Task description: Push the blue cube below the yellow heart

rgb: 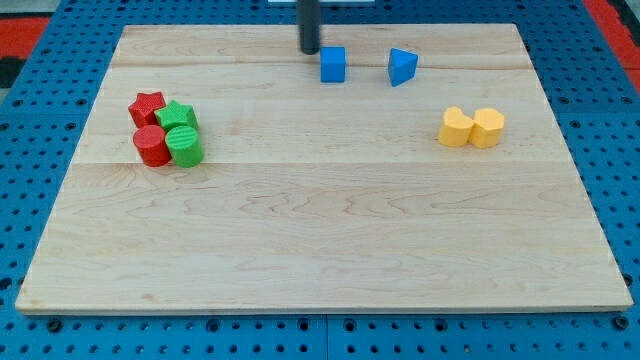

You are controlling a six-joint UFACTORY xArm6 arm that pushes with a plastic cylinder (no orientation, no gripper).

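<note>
My tip (pixel 310 51), the end of a plain dark rod with no fingers to spread or pinch, stands near the wooden board's (pixel 320 250) top edge, just left of the small blue cube (pixel 333 64). The cube lies well apart from the yellow heart-shaped block (pixel 456 128), which touches a yellow hexagonal block (pixel 488 127) at the view's right. Risk, as I judge: an off-centre shove spins the cube toward the blue triangular block (pixel 402 66), or a late turn knocks the heart itself.

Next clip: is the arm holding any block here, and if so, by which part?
Nothing is held. The arm ends in a bare rod; my tip rests on the board just to the view's left of the blue cube, with a sliver of board visible between them.
</note>
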